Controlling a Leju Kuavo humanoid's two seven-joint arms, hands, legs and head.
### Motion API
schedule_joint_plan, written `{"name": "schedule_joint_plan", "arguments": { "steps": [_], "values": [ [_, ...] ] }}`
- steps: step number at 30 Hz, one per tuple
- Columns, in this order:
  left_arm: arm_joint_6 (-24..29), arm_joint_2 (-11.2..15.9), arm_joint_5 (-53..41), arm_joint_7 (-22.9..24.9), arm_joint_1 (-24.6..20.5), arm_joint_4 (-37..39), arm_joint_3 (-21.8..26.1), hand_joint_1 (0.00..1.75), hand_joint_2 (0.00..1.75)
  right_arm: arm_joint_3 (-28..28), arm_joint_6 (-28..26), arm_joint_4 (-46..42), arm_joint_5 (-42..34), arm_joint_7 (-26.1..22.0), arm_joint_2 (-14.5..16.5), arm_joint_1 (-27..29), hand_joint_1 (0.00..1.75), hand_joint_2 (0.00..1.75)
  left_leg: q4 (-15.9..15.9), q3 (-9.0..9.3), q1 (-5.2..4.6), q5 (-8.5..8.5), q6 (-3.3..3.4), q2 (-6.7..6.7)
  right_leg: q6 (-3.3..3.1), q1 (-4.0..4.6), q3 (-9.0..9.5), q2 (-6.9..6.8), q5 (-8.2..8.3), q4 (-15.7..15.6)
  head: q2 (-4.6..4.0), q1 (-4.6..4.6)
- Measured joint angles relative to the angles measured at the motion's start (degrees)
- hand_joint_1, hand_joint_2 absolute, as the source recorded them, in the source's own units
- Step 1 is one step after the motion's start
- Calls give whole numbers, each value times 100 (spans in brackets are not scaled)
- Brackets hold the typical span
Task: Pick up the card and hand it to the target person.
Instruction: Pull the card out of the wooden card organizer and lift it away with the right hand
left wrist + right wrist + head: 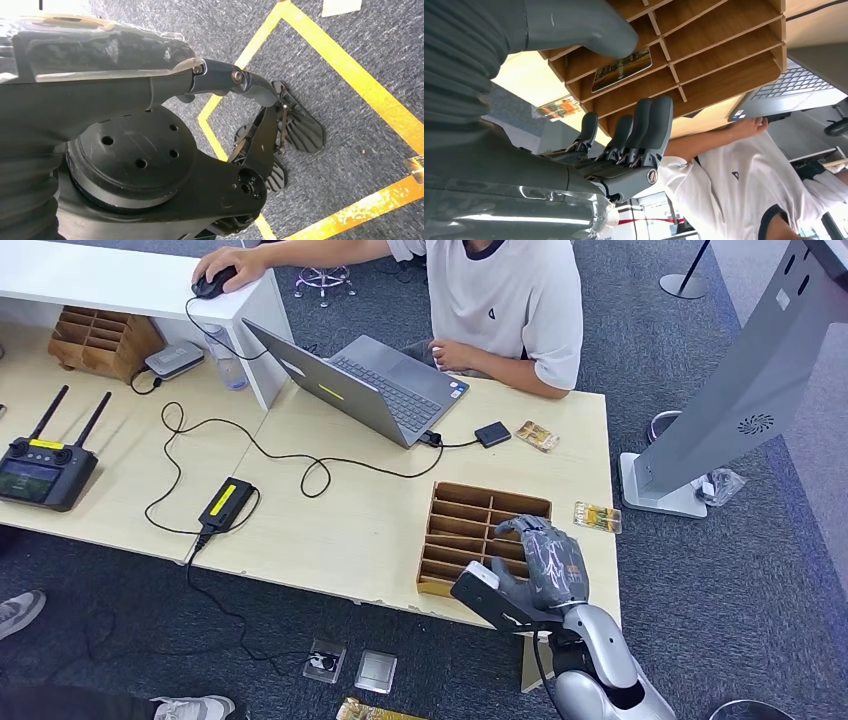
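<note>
Table (330, 530) edge — right hand (545, 558) over organizer (470, 515)

I am seeing an open laptop (375, 390) sitting on the table (340, 530), a black power adapter (226, 503) lying beside its coiled cable, and a remote controller (45, 472) resting well apart.

We see a flat rectangular card with a dark printed picture (621, 69). It lies in a compartment of the brown wooden slotted organizer (724, 40). We see it lying flat.
</note>
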Motion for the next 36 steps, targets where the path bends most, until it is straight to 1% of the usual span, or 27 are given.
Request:
{"name": "schedule_joint_plan", "arguments": {
  "steps": [16,30,36],
  "values": [
    [-14,5,-3,1,-1,0,-12,0,175,7,54,207,77,-13,214,-199,85,175,0,0,0,0,0,0,0,0,0,0,0,2,0,0],
    [-68,5,-9,3,-2,0,-16,0,175,9,55,712,87,-49,356,-431,75,175,0,0,0,1,0,0,0,0,0,0,0,2,0,0],
    [-70,5,-9,3,-1,0,-16,0,175,7,28,937,45,-95,383,-463,76,175,0,-1,0,1,0,0,0,0,0,0,0,2,0,0]
  ]
}}
